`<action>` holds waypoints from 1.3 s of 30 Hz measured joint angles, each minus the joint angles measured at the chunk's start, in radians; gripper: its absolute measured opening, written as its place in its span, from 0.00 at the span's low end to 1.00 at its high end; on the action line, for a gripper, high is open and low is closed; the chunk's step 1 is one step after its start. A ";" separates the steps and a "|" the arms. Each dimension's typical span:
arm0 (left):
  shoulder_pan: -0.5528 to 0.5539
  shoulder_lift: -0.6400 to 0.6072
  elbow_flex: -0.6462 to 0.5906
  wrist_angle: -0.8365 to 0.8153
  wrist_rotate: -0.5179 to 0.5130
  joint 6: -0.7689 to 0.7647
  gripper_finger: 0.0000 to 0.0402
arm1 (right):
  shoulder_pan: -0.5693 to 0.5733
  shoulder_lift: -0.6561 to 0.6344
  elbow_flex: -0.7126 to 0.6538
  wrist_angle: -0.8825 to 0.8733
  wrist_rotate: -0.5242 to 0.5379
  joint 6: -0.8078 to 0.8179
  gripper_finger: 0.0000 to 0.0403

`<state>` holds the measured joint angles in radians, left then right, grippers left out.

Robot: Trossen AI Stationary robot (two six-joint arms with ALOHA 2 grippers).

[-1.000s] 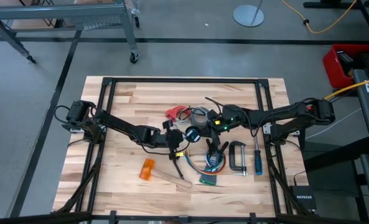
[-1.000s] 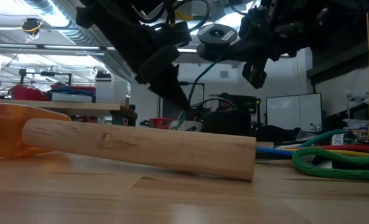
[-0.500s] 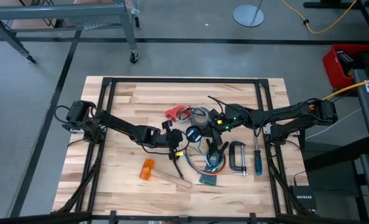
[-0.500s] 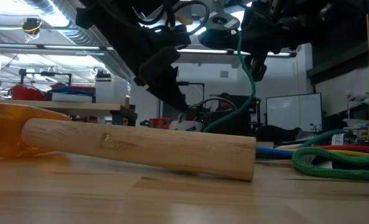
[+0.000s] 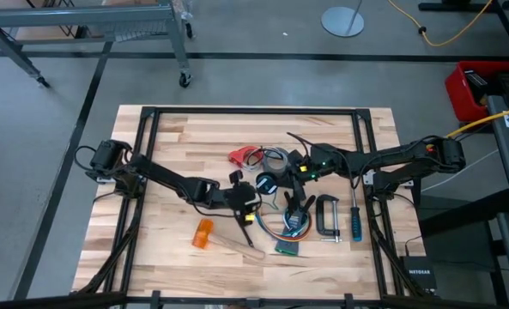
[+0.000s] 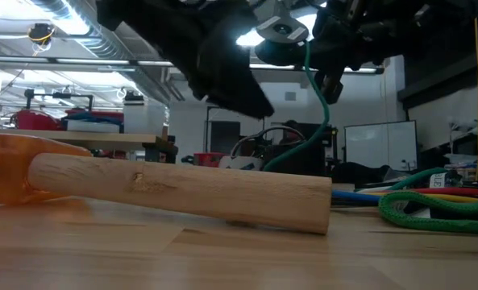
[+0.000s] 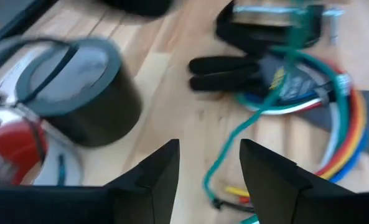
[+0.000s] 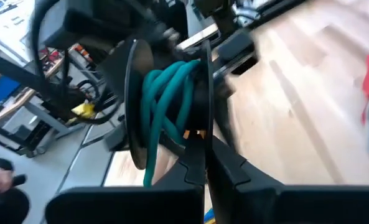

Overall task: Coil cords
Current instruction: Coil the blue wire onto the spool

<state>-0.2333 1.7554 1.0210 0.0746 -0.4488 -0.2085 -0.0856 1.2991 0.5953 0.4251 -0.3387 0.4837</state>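
A small black round puck (image 5: 265,183) hangs above the table's middle, with a teal cord (image 8: 168,99) wound around it. My right gripper (image 5: 280,178) is shut on the puck. The cord's loose length (image 6: 323,105) hangs from the puck down to the table. My left gripper (image 7: 209,146) stands open just near-left of the puck, above the cord's free end (image 7: 234,143), and nothing sits between its fingers. A cord with a red piece (image 5: 239,156) lies on the wood behind the puck. My right gripper pinches the rim of one of the puck's round flanges (image 8: 203,127) between its two fingers. The fingers come nearly level from the table's right. The puck is lifted clear of the table, its wound cord beside the fingers and the loose length hanging slack below.
A wooden-handled mallet (image 6: 182,189) with an orange head (image 5: 204,233) lies near the front. A black clamp (image 5: 327,216), a blue screwdriver (image 5: 354,219) and a bundle of coloured cables (image 5: 284,225) lie right of centre, with a green-cuffed glove (image 6: 432,205).
My left gripper has risen, tipped upward and shifted a little toward the table's near edge. The puck in my right gripper has tilted, and the teal cord now hangs from it in a slack curve to the table.
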 joint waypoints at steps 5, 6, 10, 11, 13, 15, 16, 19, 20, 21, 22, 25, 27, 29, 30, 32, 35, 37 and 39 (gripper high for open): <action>-0.022 0.000 0.000 0.058 0.000 0.028 0.37 | 0.000 0.000 0.000 0.085 0.039 -0.043 0.01; -0.022 0.000 0.000 0.066 0.000 0.028 0.37 | 0.000 0.000 0.000 0.110 0.043 -0.047 0.01; -0.021 0.000 0.000 0.109 -0.001 0.030 0.35 | 0.000 -0.001 0.000 0.208 0.048 -0.048 0.01; -0.018 0.000 0.000 0.118 -0.001 0.035 0.35 | 0.000 -0.001 0.000 0.225 0.049 -0.048 0.01; -0.015 0.006 0.000 0.154 -0.002 0.049 0.35 | 0.000 -0.001 0.000 0.252 0.049 -0.048 0.01; -0.014 0.024 0.000 0.223 -0.003 0.068 0.35 | 0.000 -0.001 0.000 0.265 0.058 -0.048 0.01; -0.014 0.039 0.000 0.261 -0.003 0.086 0.35 | 0.000 -0.001 0.000 0.264 0.061 -0.048 0.01; -0.014 0.088 0.000 0.338 -0.002 0.138 0.35 | 0.000 -0.001 0.000 0.261 0.066 -0.048 0.01; -0.015 0.103 0.000 0.351 -0.003 0.145 0.35 | 0.000 -0.001 0.000 0.261 0.066 -0.048 0.01; -0.015 0.116 0.000 0.361 -0.009 0.150 0.35 | 0.000 -0.001 0.000 0.261 0.066 -0.048 0.01; -0.015 0.128 0.000 0.371 -0.016 0.156 0.35 | 0.000 -0.001 0.000 0.261 0.066 -0.048 0.01; -0.009 0.154 0.000 0.397 -0.024 0.163 0.35 | 0.000 -0.001 0.000 0.262 0.066 -0.048 0.01; -0.004 0.164 0.000 0.404 -0.026 0.162 0.35 | 0.000 -0.001 0.000 0.261 0.066 -0.048 0.01; 0.001 0.169 0.000 0.422 -0.025 0.161 0.35 | 0.000 -0.001 0.000 0.262 0.066 -0.048 0.01; 0.004 0.169 0.000 0.429 -0.025 0.163 0.35 | 0.000 -0.001 0.000 0.261 0.066 -0.048 0.01; 0.008 0.169 0.000 0.445 -0.026 0.168 0.35 | 0.000 -0.001 0.000 0.259 0.066 -0.048 0.01; 0.012 0.169 0.000 0.449 -0.026 0.183 0.35 | 0.000 -0.001 0.000 0.258 0.064 -0.048 0.01; 0.012 0.169 0.000 0.453 -0.026 0.184 0.33 | 0.000 -0.001 0.000 0.258 0.059 -0.048 0.01; 0.011 0.169 0.000 0.454 -0.026 0.184 0.30 | 0.000 -0.001 0.000 0.258 0.059 -0.048 0.01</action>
<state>-0.2226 1.9242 1.0214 0.5287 -0.4751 -0.0246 -0.0856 1.2984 0.5953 0.6829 -0.2802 0.4361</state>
